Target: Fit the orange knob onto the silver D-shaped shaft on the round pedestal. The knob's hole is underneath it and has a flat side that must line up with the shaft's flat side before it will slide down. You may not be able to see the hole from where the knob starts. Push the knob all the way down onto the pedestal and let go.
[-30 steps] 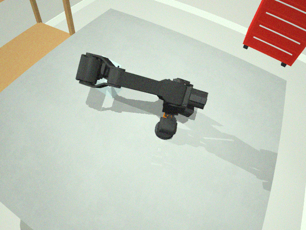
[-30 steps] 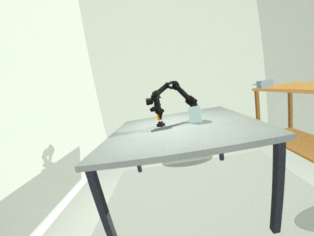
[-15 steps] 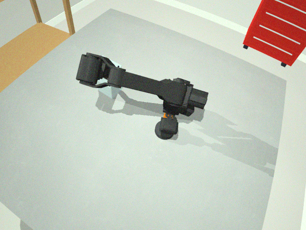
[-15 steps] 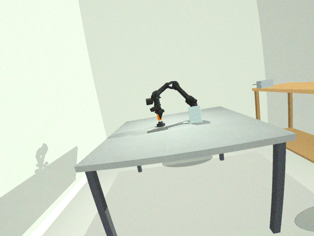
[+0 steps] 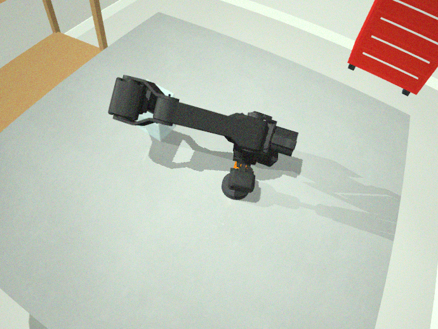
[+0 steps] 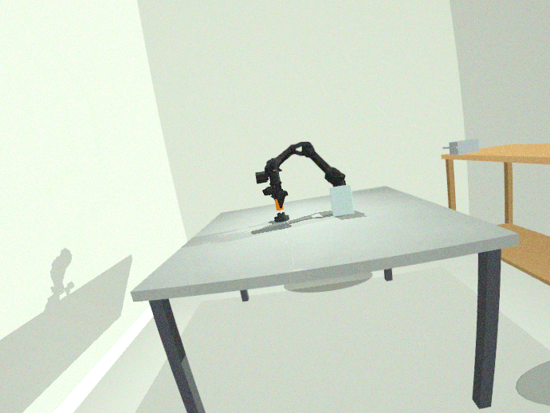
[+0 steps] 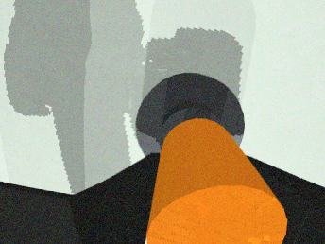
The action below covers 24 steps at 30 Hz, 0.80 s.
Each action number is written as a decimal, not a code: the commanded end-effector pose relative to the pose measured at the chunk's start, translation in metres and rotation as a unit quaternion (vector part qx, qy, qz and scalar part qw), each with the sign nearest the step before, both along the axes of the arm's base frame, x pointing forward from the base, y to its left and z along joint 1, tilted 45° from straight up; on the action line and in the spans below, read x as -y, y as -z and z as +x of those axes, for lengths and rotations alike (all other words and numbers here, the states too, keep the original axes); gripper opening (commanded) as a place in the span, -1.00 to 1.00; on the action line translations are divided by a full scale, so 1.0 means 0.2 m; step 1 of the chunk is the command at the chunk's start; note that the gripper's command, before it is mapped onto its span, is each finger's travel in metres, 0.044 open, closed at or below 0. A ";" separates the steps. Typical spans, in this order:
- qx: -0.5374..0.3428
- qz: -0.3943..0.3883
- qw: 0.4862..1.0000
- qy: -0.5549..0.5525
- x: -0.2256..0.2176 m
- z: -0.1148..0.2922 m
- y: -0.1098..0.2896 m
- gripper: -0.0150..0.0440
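Observation:
My gripper [image 5: 239,170] [image 6: 277,198] is shut on the orange knob [image 5: 235,163] [image 6: 278,205] [image 7: 211,205], a tapered cylinder held between the dark fingers. The knob hangs right over the dark round pedestal [image 5: 230,192] [image 6: 280,218] [image 7: 154,107] on the grey table [image 5: 106,230]. In the wrist view the knob's lower end covers the middle of the pedestal. The silver shaft is hidden behind the knob. I cannot tell whether the knob touches the shaft. In the exterior view orange still shows above the pedestal.
A pale blue box [image 5: 159,131] [image 6: 341,201] stands at the arm's base. A red drawer cabinet [image 5: 396,42] stands off the table at the back right. A wooden shelf unit [image 5: 35,67] [image 6: 501,153] stands beside the table.

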<state>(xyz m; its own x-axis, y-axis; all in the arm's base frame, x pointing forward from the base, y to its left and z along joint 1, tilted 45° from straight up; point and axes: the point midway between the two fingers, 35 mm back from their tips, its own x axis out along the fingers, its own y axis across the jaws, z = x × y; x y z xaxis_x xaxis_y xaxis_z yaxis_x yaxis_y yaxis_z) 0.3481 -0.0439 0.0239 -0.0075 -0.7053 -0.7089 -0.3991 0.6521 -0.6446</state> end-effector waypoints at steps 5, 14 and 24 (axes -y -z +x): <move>-0.001 -0.001 1.000 -0.002 0.00 0.00 0.01 -0.49; -0.001 -0.001 1.000 -0.002 0.01 0.00 0.01 -0.49; 0.000 -0.001 1.000 0.000 0.02 0.00 0.02 -0.49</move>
<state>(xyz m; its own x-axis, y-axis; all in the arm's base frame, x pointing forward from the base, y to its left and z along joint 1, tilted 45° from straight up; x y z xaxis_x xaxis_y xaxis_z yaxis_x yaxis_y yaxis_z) 0.3473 -0.0468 0.0200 -0.0083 -0.7044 -0.7098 -0.3995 0.6530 -0.6434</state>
